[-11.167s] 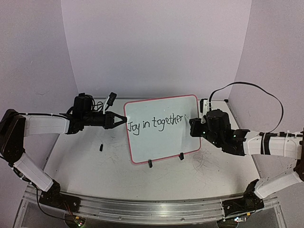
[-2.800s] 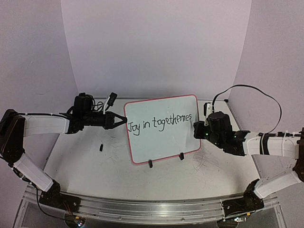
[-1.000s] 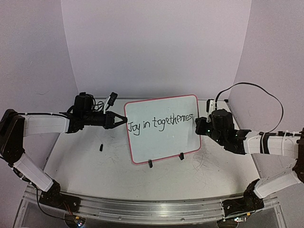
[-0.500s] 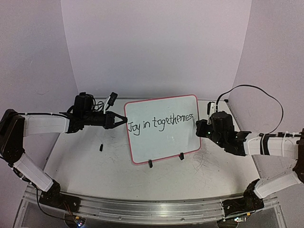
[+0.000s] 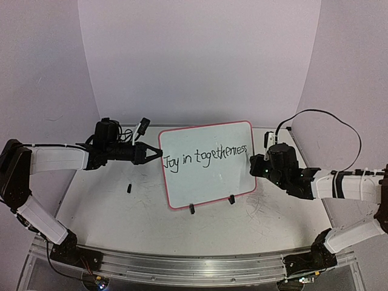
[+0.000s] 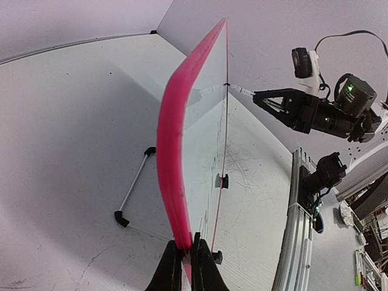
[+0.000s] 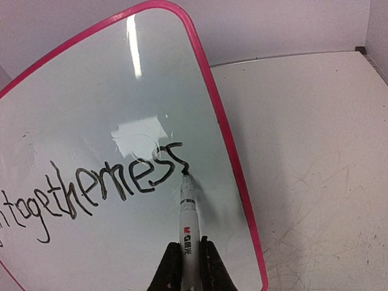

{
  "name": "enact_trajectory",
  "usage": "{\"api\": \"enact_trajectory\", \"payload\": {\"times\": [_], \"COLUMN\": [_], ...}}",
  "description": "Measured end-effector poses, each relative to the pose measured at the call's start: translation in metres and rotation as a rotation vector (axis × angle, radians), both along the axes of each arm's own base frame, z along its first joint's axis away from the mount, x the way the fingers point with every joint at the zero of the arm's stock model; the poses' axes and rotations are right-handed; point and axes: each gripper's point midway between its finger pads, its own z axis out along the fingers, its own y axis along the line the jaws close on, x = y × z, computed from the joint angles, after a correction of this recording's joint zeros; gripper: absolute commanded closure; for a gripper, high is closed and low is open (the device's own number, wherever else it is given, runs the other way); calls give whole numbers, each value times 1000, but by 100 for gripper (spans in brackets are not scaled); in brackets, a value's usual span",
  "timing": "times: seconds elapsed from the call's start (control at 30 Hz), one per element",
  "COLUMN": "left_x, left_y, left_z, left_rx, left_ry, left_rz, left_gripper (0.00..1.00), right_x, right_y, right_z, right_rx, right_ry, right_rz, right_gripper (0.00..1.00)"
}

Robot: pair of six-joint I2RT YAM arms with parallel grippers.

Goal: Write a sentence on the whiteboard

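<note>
The whiteboard [image 5: 209,182] stands on the desk [image 5: 109,209], left edge clamped by the left tool [image 6: 187,257]; the right tool [image 7: 185,251] clamps a marker [image 7: 187,212], tip touching the final "s".

**Shiny board, scuffed table**

Glossy, smooth whiteboard [image 7: 121,79] ahead of the right gripper [image 7: 189,245], with glare. Pink rim [image 6: 173,133], plastic-looking, between the jaws of the left gripper [image 6: 187,242]. White plastic marker [image 7: 187,209] between the right jaws. Matt, scratched tabletop [image 7: 315,151] to their right.
</note>
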Motion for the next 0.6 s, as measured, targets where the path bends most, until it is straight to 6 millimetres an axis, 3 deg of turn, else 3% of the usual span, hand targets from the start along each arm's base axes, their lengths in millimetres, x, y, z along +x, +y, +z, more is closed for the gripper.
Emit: {"api": "enact_trajectory", "payload": {"times": [0.4, 0.6], "left_x": [0, 0], "left_y": [0, 0], "left_z": [0, 0], "left_rx": [0, 1], "left_ry": [1, 0], "left_rz": [0, 1], "left_gripper": [100, 100], "right_x": [-4, -6], "right_y": [5, -1], "right_z": [-2, 14], "right_rx": [5, 23], "right_ry": [10, -22], "right_rz": [11, -3], "right_gripper": [100, 100]}}
